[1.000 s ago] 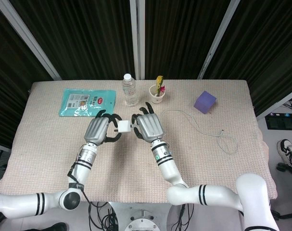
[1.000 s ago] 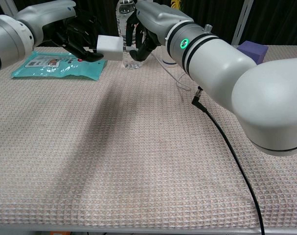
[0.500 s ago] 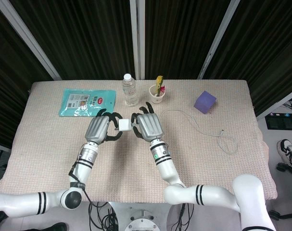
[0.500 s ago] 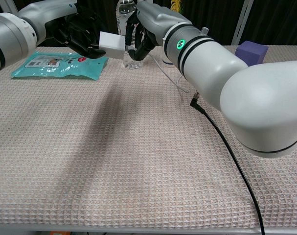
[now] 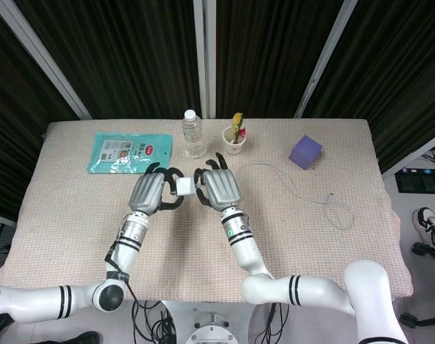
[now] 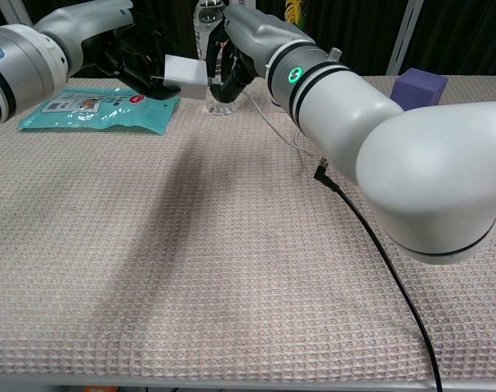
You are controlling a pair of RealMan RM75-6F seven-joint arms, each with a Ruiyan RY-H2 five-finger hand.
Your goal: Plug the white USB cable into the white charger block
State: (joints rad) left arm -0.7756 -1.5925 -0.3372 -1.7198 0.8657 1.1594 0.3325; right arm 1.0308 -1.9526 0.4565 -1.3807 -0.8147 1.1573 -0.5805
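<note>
The white charger block (image 5: 183, 187) is held above the cloth in my left hand (image 5: 147, 193), seen in the chest view as a white cube (image 6: 186, 73) at the tips of the left hand (image 6: 131, 51). Directly facing it, my right hand (image 5: 221, 188) has its fingers curled close to the block's right face. The thin white USB cable (image 5: 294, 188) trails out of that right hand (image 6: 231, 49) and runs right across the table to a loose loop. Its plug end is hidden inside the fingers, and whether it touches the block cannot be told.
Behind the hands stand a water bottle (image 5: 193, 134) and a paper cup (image 5: 234, 140). A teal packet (image 5: 124, 152) lies at the back left, a purple block (image 5: 305, 152) at the back right. A black wire (image 6: 378, 245) hangs along my right forearm.
My right hand has edged slightly left towards the charger block, narrowing the gap. Both hands keep the same hold.
</note>
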